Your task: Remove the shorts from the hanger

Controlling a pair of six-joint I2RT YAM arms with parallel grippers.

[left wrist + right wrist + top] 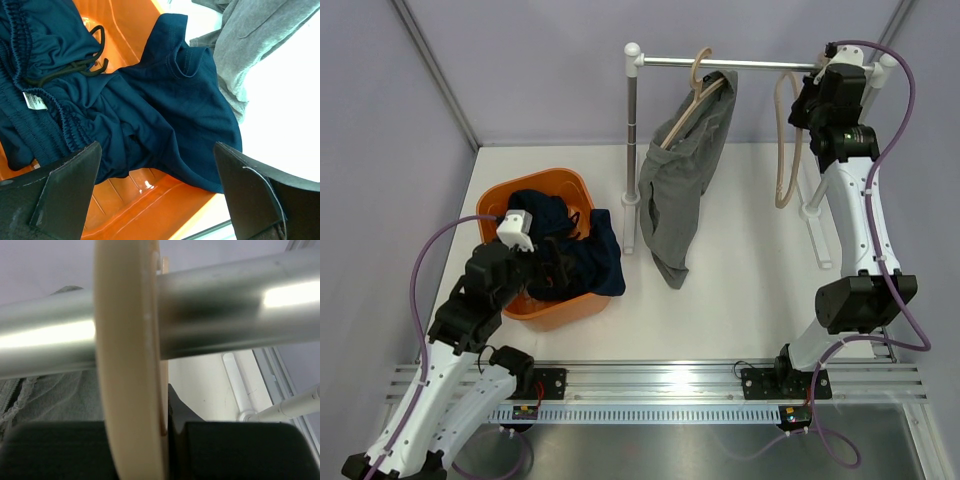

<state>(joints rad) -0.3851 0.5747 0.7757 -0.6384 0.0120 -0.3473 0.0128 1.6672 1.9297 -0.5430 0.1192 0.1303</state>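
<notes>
The mid-grey shorts [685,190] hang limp from a beige hanger [705,85] on the rack's rail [750,63]. The navy shorts [595,260] lie in the orange tub [560,178], draped over its right rim. My left gripper [555,265] hovers open just above them; in the left wrist view the navy shorts [165,115] lie between my spread fingers [75,185], untouched. My right gripper [800,105] is up at the rail, shut on a second, bare beige hanger [783,150]. The right wrist view shows that hanger [130,365] hooked over the rail [225,305].
The rack's post [632,120] stands right of the tub, and its white foot [817,235] runs along the table at the right. The grey shorts' hem shows in the left wrist view [250,45], beyond the tub [150,210].
</notes>
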